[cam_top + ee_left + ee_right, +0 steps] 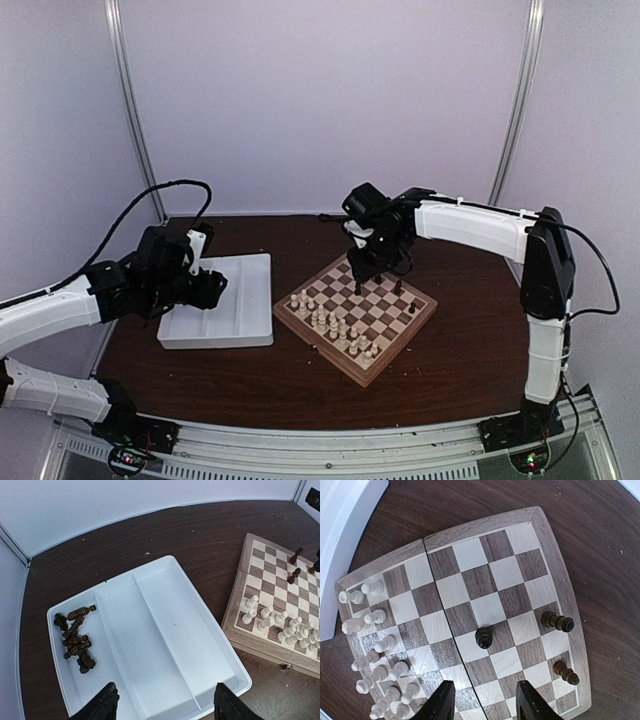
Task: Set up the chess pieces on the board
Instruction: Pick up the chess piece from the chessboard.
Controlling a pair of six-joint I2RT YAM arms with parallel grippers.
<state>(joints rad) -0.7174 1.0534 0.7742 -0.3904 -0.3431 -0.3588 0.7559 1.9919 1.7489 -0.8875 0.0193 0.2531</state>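
The right jaws hang spread and empty above the board (480, 530). One dark chess piece (483, 638) stands upright just beyond their gap, and two more dark pieces (558, 622) stand near the board's rim. The left jaws, also parted and empty, hover over the white tray (170, 630). A heap of dark pieces (76, 641) lies in its end compartment, off to one side of them.
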